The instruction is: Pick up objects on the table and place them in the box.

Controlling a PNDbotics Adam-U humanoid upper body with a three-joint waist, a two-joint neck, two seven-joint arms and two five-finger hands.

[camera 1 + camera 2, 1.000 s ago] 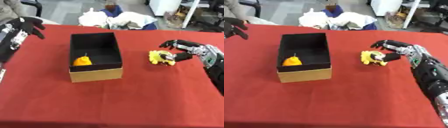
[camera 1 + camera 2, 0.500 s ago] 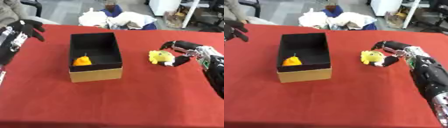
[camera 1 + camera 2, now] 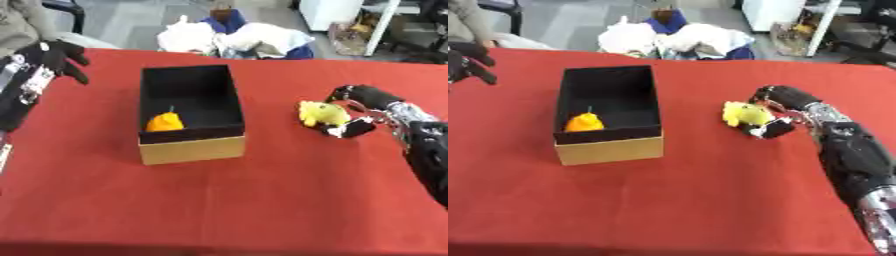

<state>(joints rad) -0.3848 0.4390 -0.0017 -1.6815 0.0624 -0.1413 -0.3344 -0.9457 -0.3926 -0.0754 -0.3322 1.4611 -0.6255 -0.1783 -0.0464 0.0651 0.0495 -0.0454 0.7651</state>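
1. The left hand is at the 10 o'clock edge of the red desk. Its dark fingers are a little bent and it holds nothing. It sits in much the same spot as a second ago.
2. The box stands a bit left of the middle of the desk. It is black inside and tan outside. It has not moved.
3. An orange thing lies in the box, at the 7 o'clock corner of the inside, same as before.
4. The yellow toy is at 3 o'clock from the box, well apart from it. A second ago it lay in much the same spot, under the hand. Now it has turned but is no nearer the box.
5. The right hand is at 3 o'clock on the desk. Its fingers curl round the toy, which sticks out at the hand's 9 o'clock side. A second ago the fingers were spread wider over it.
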